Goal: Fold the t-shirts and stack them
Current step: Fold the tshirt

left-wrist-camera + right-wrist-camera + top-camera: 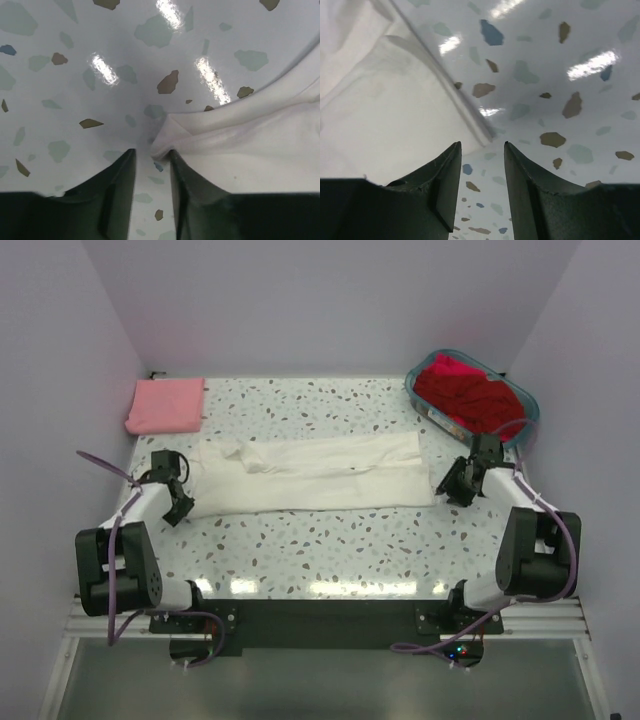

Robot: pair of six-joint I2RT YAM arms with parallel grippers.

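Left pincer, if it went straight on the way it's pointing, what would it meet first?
The folded corner of the white t-shirt, lying on the table just past the left pincer. It seems almost touching, though depth is hard to judge.

Pastel setup, one loud red pile

The table (330,540) is glossy pale grey-white terrazzo, speckled with brown, olive, teal and a few blue chips. The white t-shirt (310,475) lying across it is plain on the side that's showing, no print visible. The pink t-shirt (165,405) at the back left is a flat salmon shade, and the red t-shirts (470,395) are a deep crimson inside a see-through teal basket (413,395). The arms (150,508) are white and black with purple cables (105,468), and the walls (320,300) are pale lavender.
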